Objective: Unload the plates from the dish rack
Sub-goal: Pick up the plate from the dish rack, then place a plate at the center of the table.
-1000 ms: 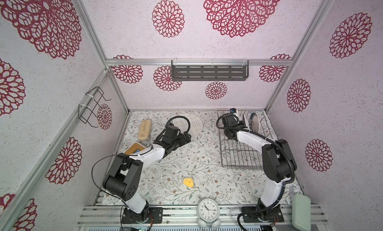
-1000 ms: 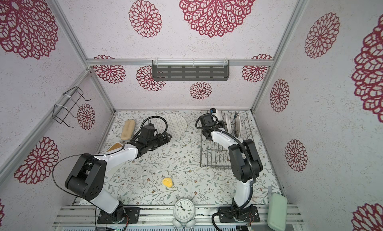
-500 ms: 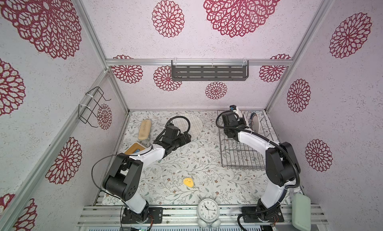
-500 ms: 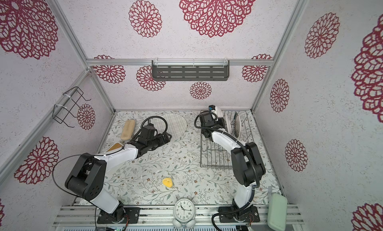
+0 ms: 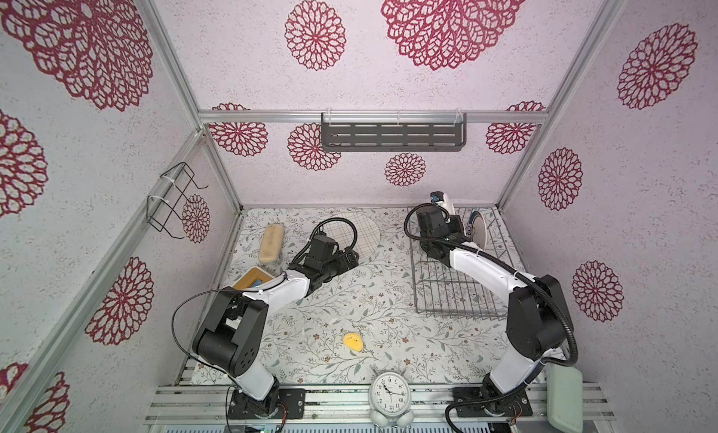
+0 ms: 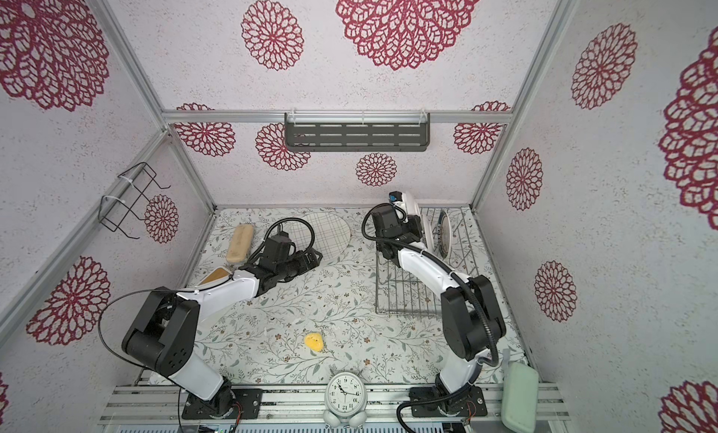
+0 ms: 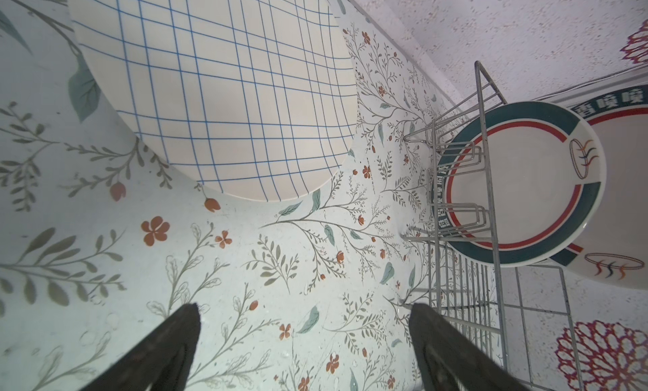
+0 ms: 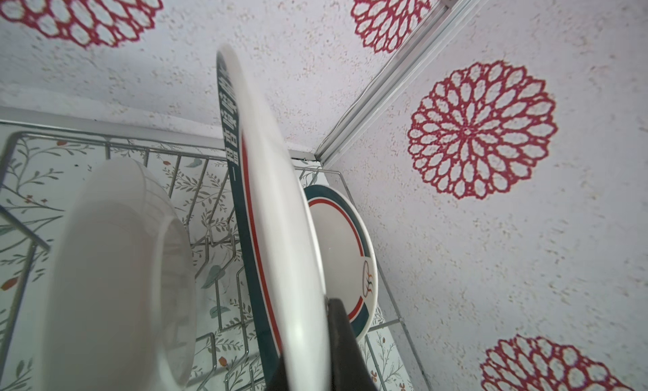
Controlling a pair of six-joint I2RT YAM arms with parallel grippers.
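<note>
dish rack (image 5: 458, 295): silver-grey wire, sitting flat on the table. grid plate (image 5: 361, 235): cream with dark grid lines, lying flat on the table, left of the rack's far end and apart from it. standing plate (image 8: 340, 245): white with a teal-and-red rim, standing upright at the rack's far end. held plate (image 8: 273, 214): same pattern, being pinched on edge by the right pincer (image 8: 308, 336), just beside the standing one.

The right gripper (image 8: 305, 347) jaws pinched an upright teal-rimmed plate (image 8: 277, 203); a second plate (image 8: 340, 252) stood just beside it in the dish rack (image 8: 115, 146).
</note>
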